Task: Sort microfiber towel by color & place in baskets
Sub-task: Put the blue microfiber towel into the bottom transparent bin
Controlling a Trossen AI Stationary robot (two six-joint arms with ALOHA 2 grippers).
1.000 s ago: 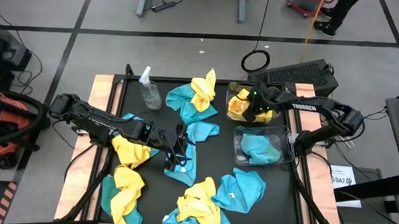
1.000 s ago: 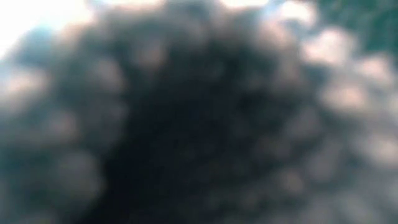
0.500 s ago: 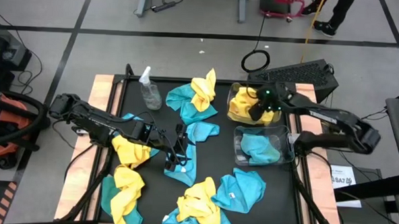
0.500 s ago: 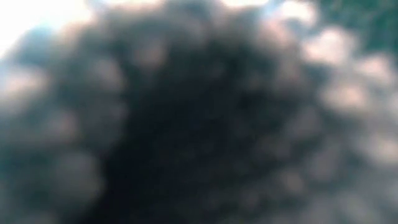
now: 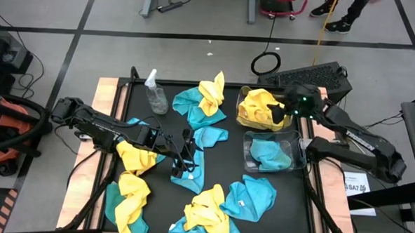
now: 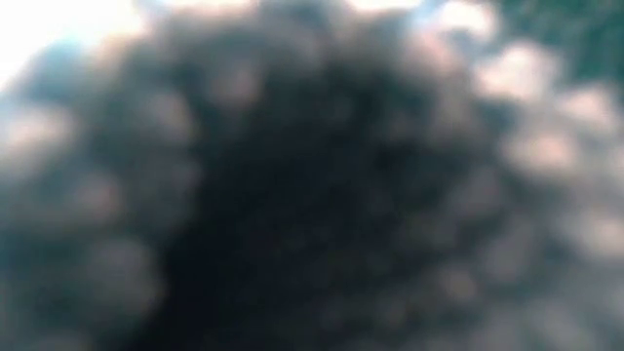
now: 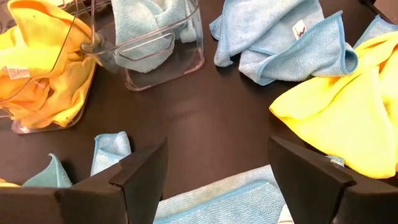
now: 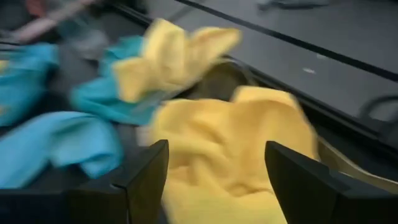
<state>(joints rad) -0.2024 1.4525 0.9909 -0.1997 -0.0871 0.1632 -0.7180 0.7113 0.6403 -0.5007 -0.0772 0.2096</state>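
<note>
Presently, yellow towels (image 5: 257,106) are seen heaped in the far basket (image 5: 241,95), at roughly 2 o'clock from the table centre. The near basket (image 5: 297,159), just beside it toward 4 o'clock, is seen holding teal towels (image 5: 267,153). Loose towels are spread over the dark table (image 5: 227,159): a teal and yellow pair (image 5: 202,101) at 12 o'clock, a teal towel (image 5: 208,139) at the centre, a yellow one (image 5: 135,155) at 9 o'clock, a yellow and teal bunch (image 5: 128,197) at 8 o'clock, a mixed bunch (image 5: 207,213) at 6 o'clock, and a teal one (image 5: 252,197) at 5 o'clock.

The right hand (image 5: 286,113) is placed at the far basket's right edge, just beside the yellow heap; its fingers (image 8: 142,174) are seen spread apart with nothing between them. The left hand (image 5: 184,158) is held well above the central teal towel, fingers (image 7: 144,171) spread wide and nothing gripped.

A clear spray bottle (image 5: 154,93) is noted at 11 o'clock. The low view is blocked by a dark blur.
</note>
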